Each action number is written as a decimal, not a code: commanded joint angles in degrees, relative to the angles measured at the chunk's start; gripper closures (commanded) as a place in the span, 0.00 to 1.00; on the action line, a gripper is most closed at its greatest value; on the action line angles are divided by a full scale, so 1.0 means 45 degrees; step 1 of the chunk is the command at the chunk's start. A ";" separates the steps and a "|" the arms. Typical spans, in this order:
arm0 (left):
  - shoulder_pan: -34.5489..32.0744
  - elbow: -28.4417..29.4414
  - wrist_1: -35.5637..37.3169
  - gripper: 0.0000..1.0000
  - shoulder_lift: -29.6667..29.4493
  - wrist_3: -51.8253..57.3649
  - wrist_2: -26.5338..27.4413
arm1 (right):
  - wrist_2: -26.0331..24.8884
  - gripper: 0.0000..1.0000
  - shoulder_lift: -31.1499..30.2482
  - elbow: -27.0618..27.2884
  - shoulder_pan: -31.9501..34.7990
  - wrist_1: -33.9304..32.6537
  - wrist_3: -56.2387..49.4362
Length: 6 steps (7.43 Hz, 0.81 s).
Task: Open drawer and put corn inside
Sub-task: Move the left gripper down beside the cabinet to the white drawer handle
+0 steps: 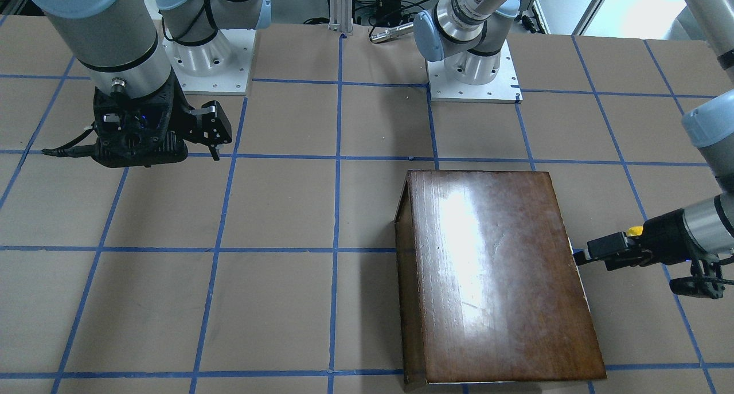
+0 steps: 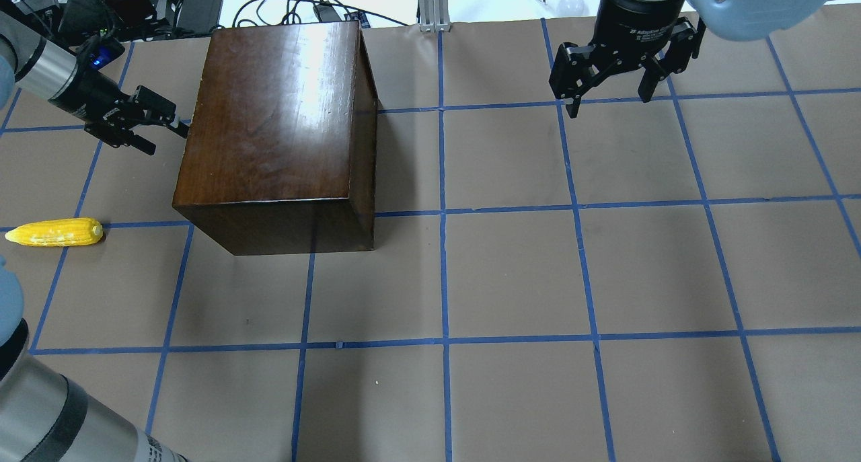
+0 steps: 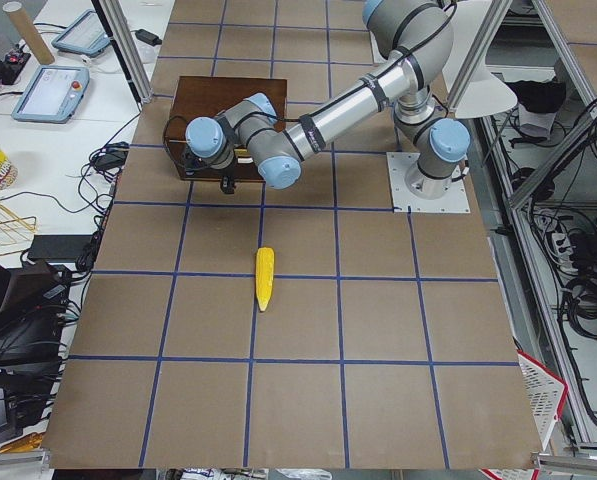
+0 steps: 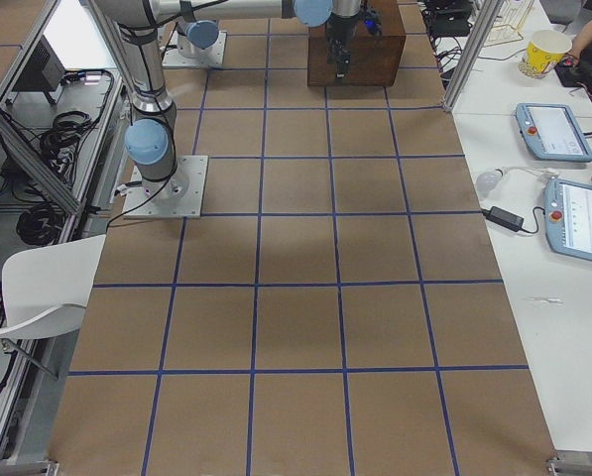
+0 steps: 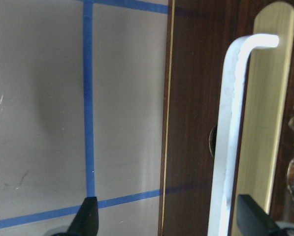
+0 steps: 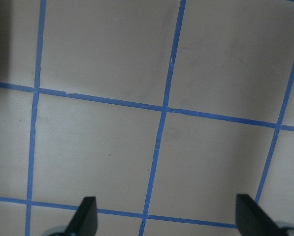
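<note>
the drawer (image 5: 196, 98) sits pushed into its cabinet (image 2: 276, 132), its dark brown front facing my left side. on that front a pale bent handle (image 5: 233, 123) stands over a long brass plate (image 5: 265, 98). the front's edge shows as a thin bright line against the tabletop (image 2: 511, 274).

my left jaws are spread wide and level with that front, pointing mostly down at a slight tilt. in the left wrist view one of my fingertips (image 5: 87, 216) hangs over the blue tape (image 5: 88, 98) beside the cabinet and the other lies over the brass plate. the handle lies between them, much closer to the second tip. i grip nothing, and i cannot tell whether that tip touches the handle.

the corn (image 2: 55, 233) lies on its side on the tabletop, well apart from the cabinet on my left. it is nearer to my base than the left jaws are. its blunt end points toward the cabinet and its pointed end away. it lies along a tape line. from the camera at the table's end it shows as a yellow cob (image 3: 265, 277) alone over a crossing of tape lines.

my right jaws are also spread and empty. they point down above bare tabletop on the far right, well away from the cabinet. under them the right wrist view shows only brown surface and crossing tape lines.
</note>
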 commanded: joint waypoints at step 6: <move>-0.0315 -0.0078 0.0601 0.00 -0.0310 0.0073 -0.0041 | 0.0000 0.00 0.0000 0.0000 0.0000 0.0000 0.0006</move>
